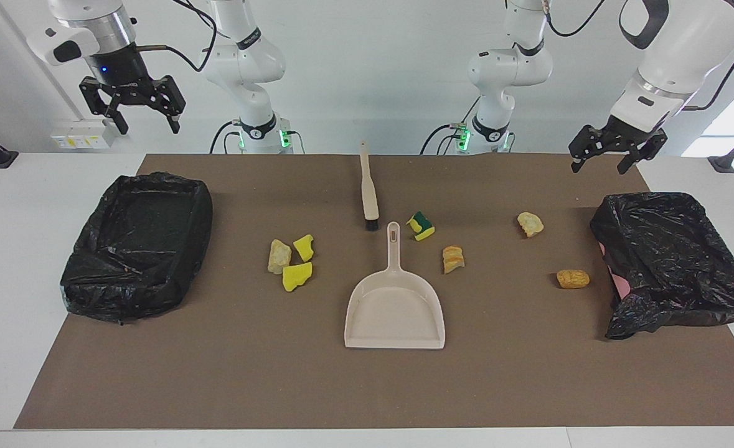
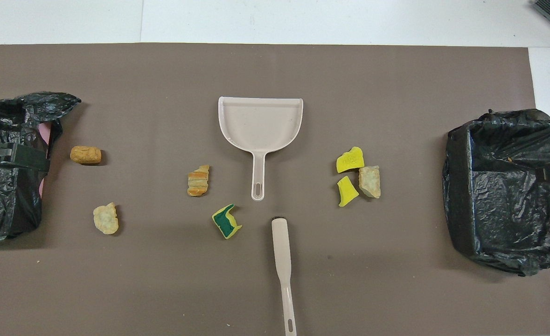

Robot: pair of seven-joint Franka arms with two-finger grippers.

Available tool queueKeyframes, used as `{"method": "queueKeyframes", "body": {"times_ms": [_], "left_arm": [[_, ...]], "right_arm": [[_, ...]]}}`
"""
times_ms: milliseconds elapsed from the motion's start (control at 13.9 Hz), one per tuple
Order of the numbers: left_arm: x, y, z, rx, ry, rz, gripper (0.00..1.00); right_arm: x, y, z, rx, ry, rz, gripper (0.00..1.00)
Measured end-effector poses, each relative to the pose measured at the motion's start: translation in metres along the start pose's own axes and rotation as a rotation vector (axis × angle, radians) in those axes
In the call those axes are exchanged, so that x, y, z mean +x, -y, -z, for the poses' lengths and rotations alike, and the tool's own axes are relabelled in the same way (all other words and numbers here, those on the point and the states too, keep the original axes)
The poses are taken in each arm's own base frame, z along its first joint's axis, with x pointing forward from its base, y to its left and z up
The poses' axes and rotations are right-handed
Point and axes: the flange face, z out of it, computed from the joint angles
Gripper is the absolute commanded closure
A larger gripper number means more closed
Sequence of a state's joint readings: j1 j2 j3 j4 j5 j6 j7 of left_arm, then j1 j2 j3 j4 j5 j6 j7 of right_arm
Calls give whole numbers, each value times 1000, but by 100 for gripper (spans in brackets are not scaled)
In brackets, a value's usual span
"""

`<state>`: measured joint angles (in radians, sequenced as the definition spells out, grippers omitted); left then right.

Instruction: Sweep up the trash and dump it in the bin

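Observation:
The trash lies scattered on the brown mat. Two yellow sponge chunks (image 1: 296, 276) and a tan lump (image 1: 279, 256) cluster toward the right arm's end. A green-backed sponge (image 1: 421, 226) and a bread lump (image 1: 453, 259) lie left of the dustpan's handle. Two more lumps (image 1: 530, 224) (image 1: 573, 279) lie beside the bin (image 1: 672, 261) at the left arm's end. A second black-lined bin (image 1: 136, 246) stands at the right arm's end. My right gripper (image 1: 149, 129) hangs open high over that end. My left gripper (image 1: 597, 168) is open above the left bin, holding nothing.
A beige dustpan (image 1: 395, 305) lies mid-mat, its handle pointing toward the robots. A beige brush (image 1: 368, 193) lies in line with it, nearer to the robots, bristles toward the pan. Both bins are lined with black bags. The brown mat (image 2: 275, 289) covers most of the white table.

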<state>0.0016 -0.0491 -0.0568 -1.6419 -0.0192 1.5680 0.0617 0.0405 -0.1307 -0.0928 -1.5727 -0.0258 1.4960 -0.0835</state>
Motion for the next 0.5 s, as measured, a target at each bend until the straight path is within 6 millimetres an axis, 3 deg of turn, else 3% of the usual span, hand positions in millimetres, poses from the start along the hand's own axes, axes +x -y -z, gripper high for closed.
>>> {"method": "queueKeyframes", "body": {"times_ms": [503], "left_arm": [[-5,-58,-19,-42,31,-98,0]], "right_arm": [[-1,0,-3,1,8,-22,0]]}}
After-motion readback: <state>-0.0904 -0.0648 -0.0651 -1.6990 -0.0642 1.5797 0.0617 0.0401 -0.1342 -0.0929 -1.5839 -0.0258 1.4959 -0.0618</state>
